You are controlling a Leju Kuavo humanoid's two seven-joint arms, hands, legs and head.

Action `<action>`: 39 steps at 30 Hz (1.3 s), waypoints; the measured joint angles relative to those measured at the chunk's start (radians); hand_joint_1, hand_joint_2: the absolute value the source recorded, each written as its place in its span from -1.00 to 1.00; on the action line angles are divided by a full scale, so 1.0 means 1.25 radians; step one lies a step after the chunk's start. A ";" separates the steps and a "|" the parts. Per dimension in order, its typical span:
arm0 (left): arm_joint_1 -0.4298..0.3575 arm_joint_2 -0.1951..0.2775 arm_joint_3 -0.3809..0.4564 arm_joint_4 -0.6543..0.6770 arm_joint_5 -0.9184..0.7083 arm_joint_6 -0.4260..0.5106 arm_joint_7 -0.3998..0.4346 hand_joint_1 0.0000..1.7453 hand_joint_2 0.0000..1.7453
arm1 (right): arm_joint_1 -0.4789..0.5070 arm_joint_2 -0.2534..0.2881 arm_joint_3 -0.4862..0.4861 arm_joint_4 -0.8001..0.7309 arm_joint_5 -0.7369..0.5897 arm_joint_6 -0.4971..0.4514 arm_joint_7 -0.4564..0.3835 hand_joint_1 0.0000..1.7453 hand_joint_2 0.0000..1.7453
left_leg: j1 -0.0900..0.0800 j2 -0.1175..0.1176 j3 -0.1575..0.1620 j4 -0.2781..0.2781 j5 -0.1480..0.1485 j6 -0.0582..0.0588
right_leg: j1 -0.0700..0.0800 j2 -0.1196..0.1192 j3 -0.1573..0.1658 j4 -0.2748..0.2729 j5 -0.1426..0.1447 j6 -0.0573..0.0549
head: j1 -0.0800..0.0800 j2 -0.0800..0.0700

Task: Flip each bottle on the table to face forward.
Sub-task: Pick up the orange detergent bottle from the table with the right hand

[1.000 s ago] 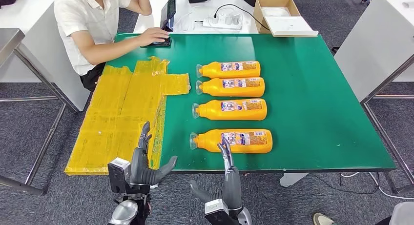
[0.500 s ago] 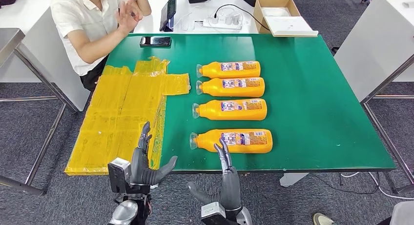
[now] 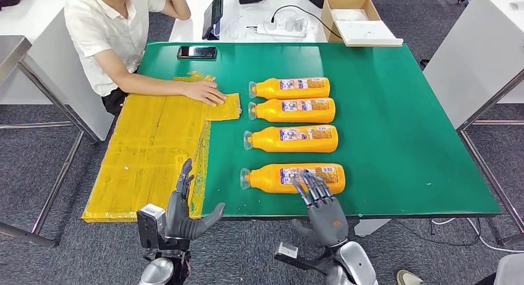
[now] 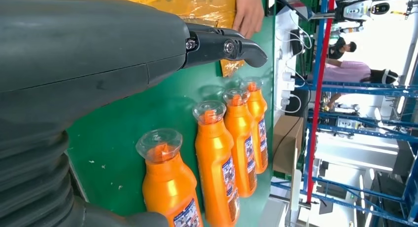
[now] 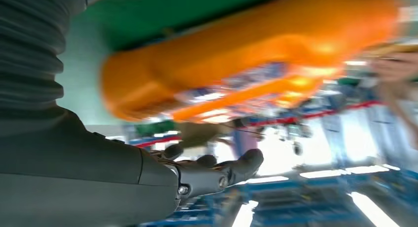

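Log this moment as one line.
right robot hand: open, at nearest bottle | left robot hand: open, idle | bottles: lying flat

Two silver metal forearms rising from below, each ending in a dark grey, many-fingered left hand (image 3: 180,212) and right hand (image 3: 322,209). Slim jointed fingers, dark and matte, with a thicker grey thumb. Small boxy grey-and-black camera block clamped at each wrist. Up close, grey ribbed rubber cover (image 4: 34,173) over the base of the thumb, smooth grey thumb shell (image 4: 88,54), bright metal screw heads (image 4: 190,44) at the dark fingertip link.
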 joint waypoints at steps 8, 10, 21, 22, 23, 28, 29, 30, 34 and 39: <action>0.000 0.000 0.001 0.000 -0.002 -0.009 -0.001 -1.00 1.00 | -0.030 -0.028 -0.038 0.042 0.057 0.000 0.117 -1.00 1.00 | 0.000 0.000 0.000 0.000 0.000 0.000 | 0.000 0.000 0.000 0.000 0.000 0.000 | 0.000 0.000; 0.000 0.000 0.001 0.000 -0.002 -0.011 -0.001 -1.00 1.00 | -0.040 -0.039 -0.034 0.058 0.066 0.000 0.153 -1.00 1.00 | 0.000 0.000 0.000 0.000 0.000 0.000 | 0.000 0.000 0.000 0.000 0.000 0.000 | 0.000 0.000; 0.002 0.000 0.002 0.000 -0.017 -0.017 0.000 -1.00 1.00 | -0.061 -0.055 -0.022 0.055 0.082 -0.001 0.141 -1.00 1.00 | 0.000 0.000 0.001 0.000 0.000 0.000 | 0.000 0.000 0.001 0.000 0.000 0.000 | 0.000 0.000; 0.003 0.000 0.002 -0.001 -0.017 -0.017 0.000 -1.00 1.00 | -0.059 -0.052 -0.022 0.049 0.081 -0.001 0.134 -1.00 1.00 | 0.000 0.000 0.001 0.000 0.000 0.000 | 0.000 0.000 0.001 0.000 0.000 0.000 | 0.000 0.000; 0.006 0.000 0.002 -0.004 -0.018 -0.017 0.000 -1.00 1.00 | -0.057 -0.050 -0.022 0.042 0.080 -0.001 0.127 -1.00 1.00 | 0.000 0.000 0.001 0.000 0.000 0.000 | 0.000 0.000 0.001 0.000 0.000 0.000 | 0.000 0.000; 0.017 0.000 0.001 -0.024 -0.026 -0.016 0.002 -1.00 1.00 | -0.040 -0.038 -0.022 0.005 0.075 -0.001 0.107 -1.00 1.00 | 0.000 0.000 0.000 0.000 0.000 0.000 | 0.000 0.000 0.000 0.000 0.000 0.000 | 0.000 0.000; 0.019 0.000 0.001 -0.026 -0.026 -0.016 0.003 -1.00 1.00 | -0.038 -0.036 -0.022 0.001 0.074 -0.001 0.106 -1.00 1.00 | 0.000 0.000 0.000 0.000 0.000 0.000 | 0.000 0.000 0.000 0.000 0.000 0.000 | 0.000 0.000; 0.020 0.000 0.001 -0.029 -0.027 -0.016 0.004 -1.00 1.00 | -0.037 -0.035 -0.022 -0.002 0.074 -0.001 0.106 -1.00 1.00 | 0.000 0.000 0.000 0.000 0.000 0.000 | 0.000 0.000 0.000 0.000 0.000 0.000 | 0.000 0.000; 0.024 0.000 -0.001 -0.034 -0.028 -0.016 0.006 -1.00 1.00 | -0.033 -0.034 -0.021 -0.002 0.078 -0.001 0.127 -1.00 1.00 | 0.000 0.000 0.000 0.000 0.000 0.000 | 0.000 0.000 0.000 0.000 0.000 0.000 | 0.000 0.000; 0.029 -0.002 -0.002 -0.040 -0.028 -0.017 0.007 -1.00 1.00 | -0.033 -0.037 -0.016 0.009 0.075 -0.001 0.159 -1.00 1.00 | 0.000 0.000 0.000 0.000 0.000 0.000 | 0.000 0.000 0.000 0.000 0.000 0.000 | 0.000 0.000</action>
